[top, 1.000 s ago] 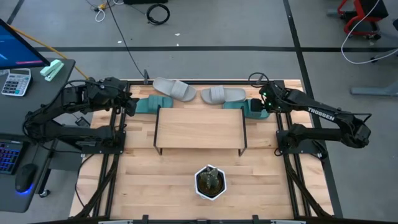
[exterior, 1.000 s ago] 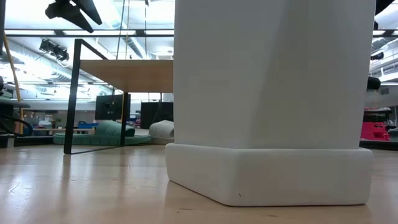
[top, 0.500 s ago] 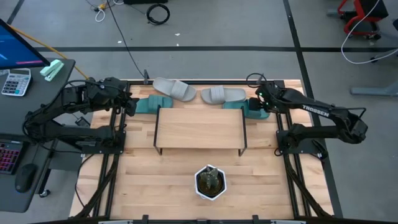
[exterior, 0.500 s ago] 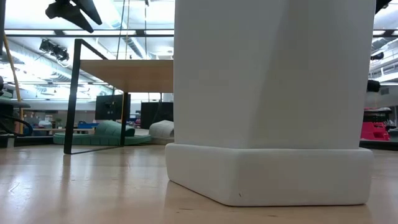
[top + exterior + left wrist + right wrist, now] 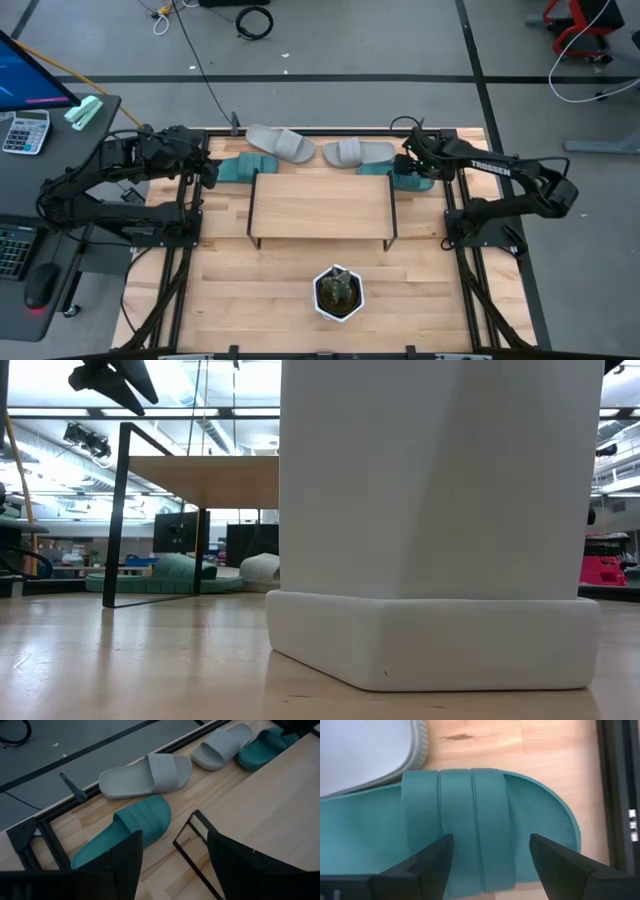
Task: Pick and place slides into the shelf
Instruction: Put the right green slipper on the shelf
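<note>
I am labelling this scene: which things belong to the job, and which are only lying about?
Job:
- left teal slide
- right teal slide, right gripper fingers open over it
- two grey slides
- shelf

Lying about:
- potted plant
- calculator

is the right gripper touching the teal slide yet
Cannot tell. In the right wrist view the right gripper is open, its fingers straddling the teal slide's strap, but whether they touch it is unclear. The high view is too far to settle it.
</note>
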{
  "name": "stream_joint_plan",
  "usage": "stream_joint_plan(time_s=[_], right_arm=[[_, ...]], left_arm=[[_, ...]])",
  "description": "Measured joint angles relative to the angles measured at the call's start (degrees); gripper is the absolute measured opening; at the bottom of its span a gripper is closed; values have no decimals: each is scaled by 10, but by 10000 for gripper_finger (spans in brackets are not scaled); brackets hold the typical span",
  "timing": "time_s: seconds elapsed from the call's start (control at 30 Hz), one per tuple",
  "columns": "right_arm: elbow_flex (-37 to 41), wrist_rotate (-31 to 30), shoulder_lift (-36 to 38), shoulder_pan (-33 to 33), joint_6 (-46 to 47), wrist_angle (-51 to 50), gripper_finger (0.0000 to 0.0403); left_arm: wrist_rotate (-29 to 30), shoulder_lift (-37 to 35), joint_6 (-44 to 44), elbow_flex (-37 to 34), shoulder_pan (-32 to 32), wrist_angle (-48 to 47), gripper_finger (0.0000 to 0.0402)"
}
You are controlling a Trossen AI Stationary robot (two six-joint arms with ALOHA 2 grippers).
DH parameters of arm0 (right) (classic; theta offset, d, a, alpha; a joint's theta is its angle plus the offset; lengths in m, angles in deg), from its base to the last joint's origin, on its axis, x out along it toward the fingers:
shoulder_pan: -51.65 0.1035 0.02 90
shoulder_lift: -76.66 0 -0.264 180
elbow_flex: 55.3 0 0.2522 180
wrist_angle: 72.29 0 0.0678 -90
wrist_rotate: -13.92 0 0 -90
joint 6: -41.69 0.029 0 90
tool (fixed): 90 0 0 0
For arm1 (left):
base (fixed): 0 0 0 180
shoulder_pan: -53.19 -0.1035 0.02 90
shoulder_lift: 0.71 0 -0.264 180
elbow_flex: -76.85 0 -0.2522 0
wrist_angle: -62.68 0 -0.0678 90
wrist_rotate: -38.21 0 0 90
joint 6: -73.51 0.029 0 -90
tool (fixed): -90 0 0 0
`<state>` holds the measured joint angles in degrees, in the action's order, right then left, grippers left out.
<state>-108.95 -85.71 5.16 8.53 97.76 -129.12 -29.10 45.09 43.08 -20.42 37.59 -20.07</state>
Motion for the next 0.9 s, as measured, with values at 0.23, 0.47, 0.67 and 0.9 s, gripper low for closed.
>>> stream_joint_plan(time_s=[0.23,0.47,0.67,0.9], right_arm=[[0,27,-33,-12,-7,24,270],[18,41,-64,-12,-9,61,270],[73,38,-43,-9,15,95,270],[93,50,30,-10,19,114,269]], left_arm=[[0,0,-1,0,0,1,227],[0,0,-3,0,0,1,227],[0,0,-4,0,0,2,227],[5,0,-4,0,0,2,227]])
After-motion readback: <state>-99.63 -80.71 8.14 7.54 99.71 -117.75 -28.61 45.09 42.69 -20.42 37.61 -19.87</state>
